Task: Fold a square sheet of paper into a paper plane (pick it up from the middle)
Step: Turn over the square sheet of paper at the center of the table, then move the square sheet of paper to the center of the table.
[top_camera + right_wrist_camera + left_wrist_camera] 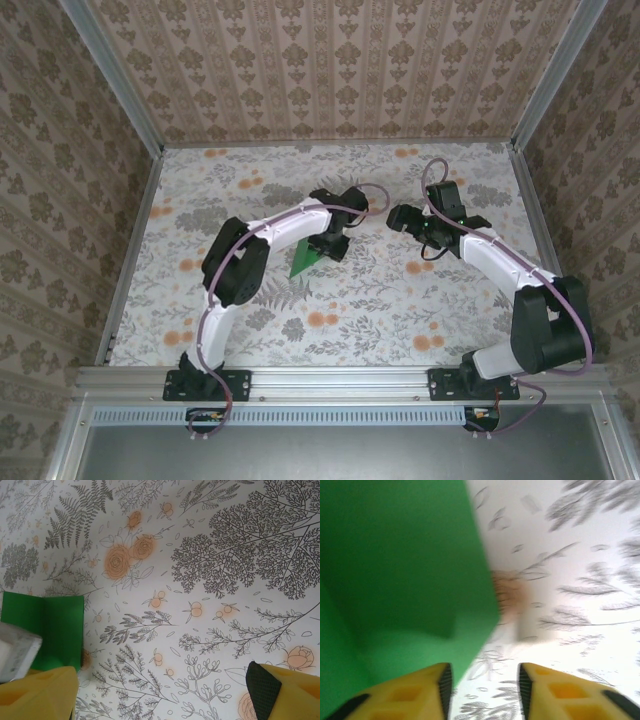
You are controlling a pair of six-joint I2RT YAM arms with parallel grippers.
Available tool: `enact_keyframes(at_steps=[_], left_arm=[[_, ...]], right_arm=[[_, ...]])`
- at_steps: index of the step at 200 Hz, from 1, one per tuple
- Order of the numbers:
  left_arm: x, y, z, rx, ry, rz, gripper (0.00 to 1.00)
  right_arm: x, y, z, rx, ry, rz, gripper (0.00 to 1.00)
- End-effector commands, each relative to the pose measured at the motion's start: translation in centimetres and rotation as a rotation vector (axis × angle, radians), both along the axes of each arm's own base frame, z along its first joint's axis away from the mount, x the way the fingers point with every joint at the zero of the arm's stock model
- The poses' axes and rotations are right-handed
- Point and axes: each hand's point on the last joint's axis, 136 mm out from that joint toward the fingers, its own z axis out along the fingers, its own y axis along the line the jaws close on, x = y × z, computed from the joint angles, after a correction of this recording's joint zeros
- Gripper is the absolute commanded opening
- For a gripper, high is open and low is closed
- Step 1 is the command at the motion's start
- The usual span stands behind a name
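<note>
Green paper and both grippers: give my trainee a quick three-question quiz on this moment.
1. True or false: the right gripper is clamped on the green paper.
2. The paper lies nearest: A) the left gripper B) the right gripper C) both equally.
3. Fill in: the left gripper's jaws stand ___.
Key: 1 false; 2 A; 3 open.

I can read no word, number, label or brand mark here. My surface carries drawn flowers and ferns, the walls a leaf pattern, and neither bears a letter.
</note>
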Motion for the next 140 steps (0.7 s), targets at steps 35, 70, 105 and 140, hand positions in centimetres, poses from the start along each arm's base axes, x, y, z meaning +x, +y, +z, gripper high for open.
enact_keyframes(at_steps=[35,70,105,140], left_arm=[[1.9,-4.0,13.2,-0.749,-0.007,0.007,0.69],[4.9,1.9,14.4,-0.771,-0.110,0.163,0.77],[6.4,10.6,12.2,-0.693,-0.195,0.408,0.97],[5.6,17.4,10.1,-0.619,-0.227,0.572,1.00]], right_arm=[[0.3,0.9,-0.1,0.057,0.039,0.011,0.88],[0.7,3.4,0.8,0.116,0.031,0.099,0.78],[0.6,8.4,2.2,0.132,0.011,0.222,0.63],[-0.1,16.0,2.7,0.123,0.015,0.363,0.53]])
